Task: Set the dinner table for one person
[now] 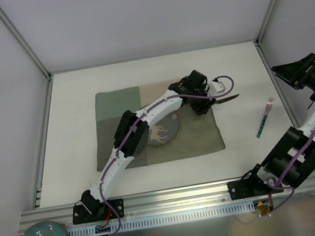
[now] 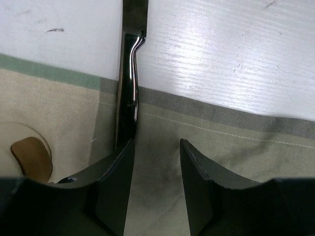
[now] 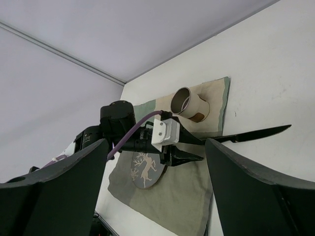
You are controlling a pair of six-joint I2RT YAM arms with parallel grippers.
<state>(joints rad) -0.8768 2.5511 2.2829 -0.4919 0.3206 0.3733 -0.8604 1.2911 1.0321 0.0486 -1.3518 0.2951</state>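
My left hand (image 2: 156, 142) hangs low over the right edge of the mat (image 2: 236, 147), fingers parted. The knife (image 2: 129, 93) runs along the inside of one finger, unclamped, its blade out on the white bench (image 2: 221, 54). My right hand (image 1: 286, 77) is raised at the bench's right side, spread wide and holding nothing. The fork (image 1: 265, 117) lies on the bench between it and the mat.

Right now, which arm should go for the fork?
Right. The fork lies on the bare table beside the right arm, whose fingers are open and empty. The left fingers are busy at the knife by the mat's edge.
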